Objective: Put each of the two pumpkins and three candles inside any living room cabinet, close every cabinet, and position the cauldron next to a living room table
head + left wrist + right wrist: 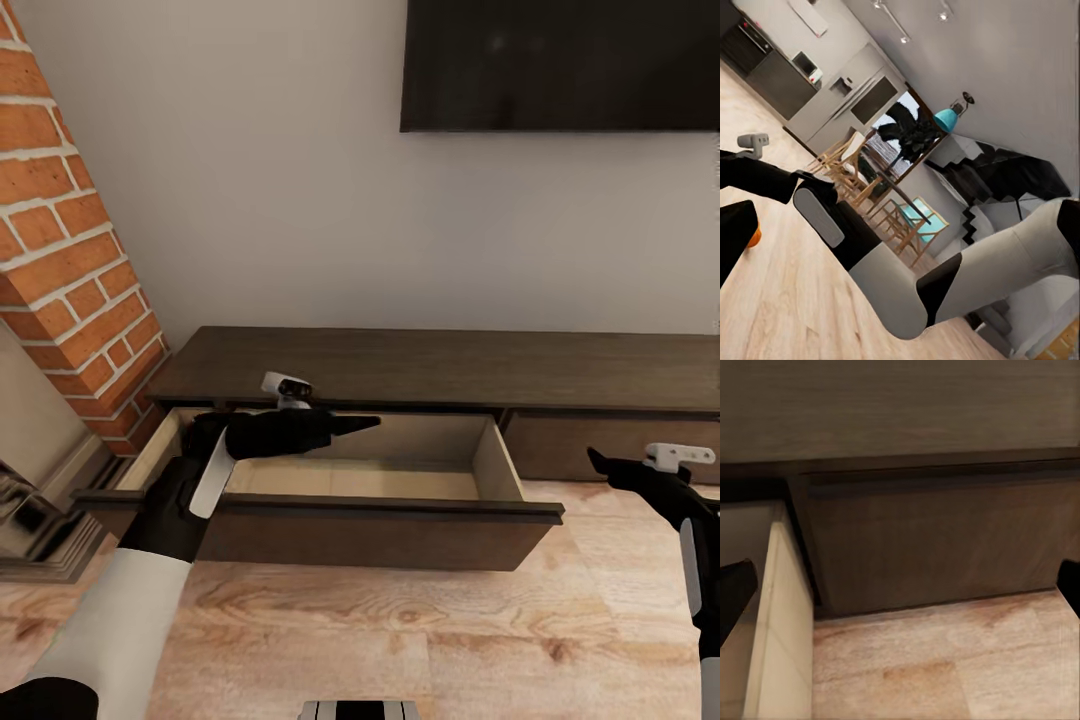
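A: Nearest in the head view: wood floor (400,640), then the left arm crossing the front panel of the pulled-out drawer (330,535).
B: Left gripper (345,427) state?
A: Seen over the drawer's open box, pointing sideways along it. Fingers read as spread wide apart; nothing seen between them. An orange patch (754,238) is glimpsed beside a dark finger in the left wrist view — a pumpkin is suspected, not confirmed, and contact can't be told.
B: Drawer contents?
A: Pale beige lining; only part of the inside is visible, the rest is hidden by the arm and front panel.
B: Right gripper (600,462)?
A: Held over the floor at the right, apart from the furniture, facing the shut drawer front (937,540). In the right wrist view, dark fingertips (735,585) are seen at opposite edges, so the jaws are spread, with nothing between.
B: Farther back?
A: The cabinet (440,365), long and dark brown, is set against the grey wall. Brick fireplace (70,250) just beside its left end. A dark screen (560,65) is mounted on the wall above.
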Available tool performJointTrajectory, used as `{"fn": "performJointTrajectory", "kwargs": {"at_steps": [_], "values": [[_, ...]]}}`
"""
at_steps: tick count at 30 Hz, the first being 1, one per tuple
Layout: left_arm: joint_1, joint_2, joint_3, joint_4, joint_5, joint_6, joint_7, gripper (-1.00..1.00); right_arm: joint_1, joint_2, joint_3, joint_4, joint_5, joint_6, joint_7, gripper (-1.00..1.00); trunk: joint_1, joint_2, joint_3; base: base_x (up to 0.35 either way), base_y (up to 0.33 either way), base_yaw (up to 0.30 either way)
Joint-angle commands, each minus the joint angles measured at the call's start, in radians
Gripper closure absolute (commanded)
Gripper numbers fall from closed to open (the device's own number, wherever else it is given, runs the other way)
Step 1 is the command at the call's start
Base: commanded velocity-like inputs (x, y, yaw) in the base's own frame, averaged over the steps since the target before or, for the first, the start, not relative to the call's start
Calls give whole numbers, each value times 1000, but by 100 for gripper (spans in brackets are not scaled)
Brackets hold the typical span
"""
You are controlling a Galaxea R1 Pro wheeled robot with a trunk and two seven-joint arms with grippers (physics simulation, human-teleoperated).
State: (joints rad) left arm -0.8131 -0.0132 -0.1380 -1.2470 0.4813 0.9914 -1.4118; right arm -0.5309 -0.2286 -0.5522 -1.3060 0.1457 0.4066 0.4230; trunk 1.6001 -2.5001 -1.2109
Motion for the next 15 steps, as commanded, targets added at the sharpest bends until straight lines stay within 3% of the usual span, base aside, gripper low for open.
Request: {"fn": "performJointTrajectory", "kwargs": {"at_steps": [1, 4, 6, 12, 14, 15], "values": [[0, 4, 3, 1, 9, 0, -1, -100, 0, 1, 0, 1, 0, 0, 1, -100, -3, 5, 3, 0, 0, 0], [0, 8, 7, 0, 19, 1, -1, -100, 0, 9, 1, 2, 0, -2, 3, -100, -14, 26, 13, 0, 0, 0], [0, 10, 11, -1, 22, 2, 2, -100, 0, 44, 0, 0, 6, -9, 2, -100, -22, 40, 19, 0, 0, 0], [0, 5, 10, -3, 22, 4, 3, -100, 1, 62, -1, 0, 11, -11, 0, -100, -45, 82, 38, 0, 0, 0], [0, 0, 8, -2, 21, 4, 4, -100, 8, 93, 0, 2, 8, -12, 2, -100, -53, 96, 44, 0, 0, 0], [0, 0, 8, -2, 21, 4, 4, -100, 8, 96, 0, 2, 9, -12, 2, -100, -56, 103, 47, 0, 0, 0]]}}
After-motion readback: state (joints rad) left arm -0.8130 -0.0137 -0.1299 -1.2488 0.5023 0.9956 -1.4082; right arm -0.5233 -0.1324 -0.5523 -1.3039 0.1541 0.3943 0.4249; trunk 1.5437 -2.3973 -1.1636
